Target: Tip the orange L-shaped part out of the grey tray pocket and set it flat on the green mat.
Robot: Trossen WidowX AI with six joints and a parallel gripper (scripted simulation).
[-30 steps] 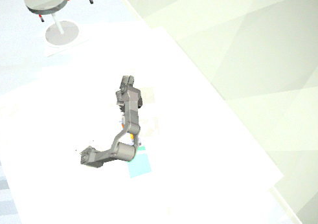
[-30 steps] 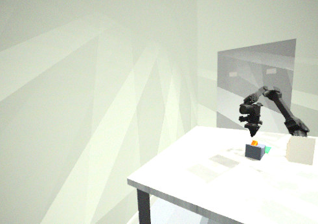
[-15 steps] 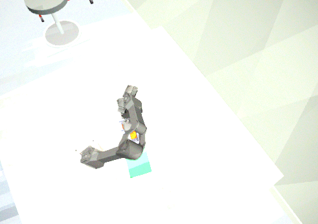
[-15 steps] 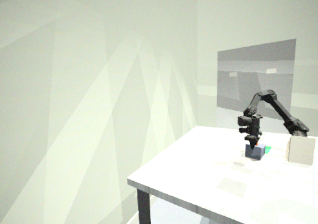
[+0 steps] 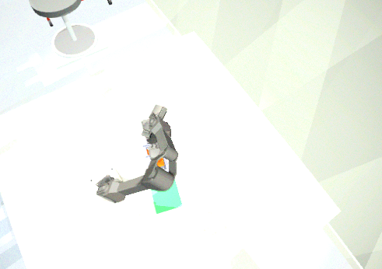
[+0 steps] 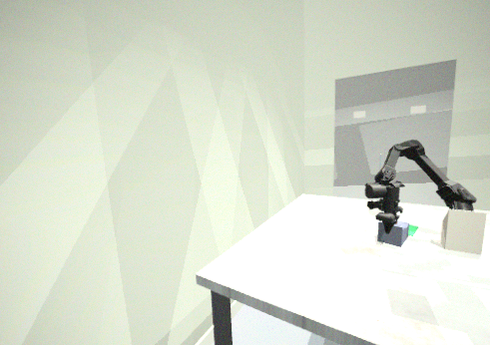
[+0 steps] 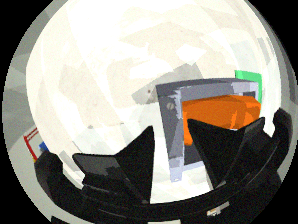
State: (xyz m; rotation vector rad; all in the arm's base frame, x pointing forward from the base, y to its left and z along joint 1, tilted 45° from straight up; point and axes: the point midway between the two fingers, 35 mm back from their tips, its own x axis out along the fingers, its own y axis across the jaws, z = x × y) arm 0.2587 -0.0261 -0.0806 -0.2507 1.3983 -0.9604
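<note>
The orange part (image 5: pixel 160 162) (image 7: pixel 220 112) lies in the pocket of the grey tray (image 6: pixel 397 236) (image 7: pixel 210 89). In the wrist view its far right end seems to stand a little above the pocket; the near end is partly behind a finger. My gripper (image 6: pixel 388 231) (image 7: pixel 171 124) is partly open, with nothing between its fingers. It points down at the tray's near end, one finger over the part's near end and the other outside the tray wall. Whether the finger touches the part cannot be told. The green mat (image 5: pixel 167 197) (image 6: pixel 412 230) (image 7: pixel 247 75) lies beyond the tray's other end.
The arm's base stands on a beige block (image 6: pixel 464 231) beside the tray and mat. The arm hides much of the tray in the top view. A round stool (image 5: pixel 55 5) stands off the table. A red frame (image 7: pixel 31 140) shows at the wrist view's left edge.
</note>
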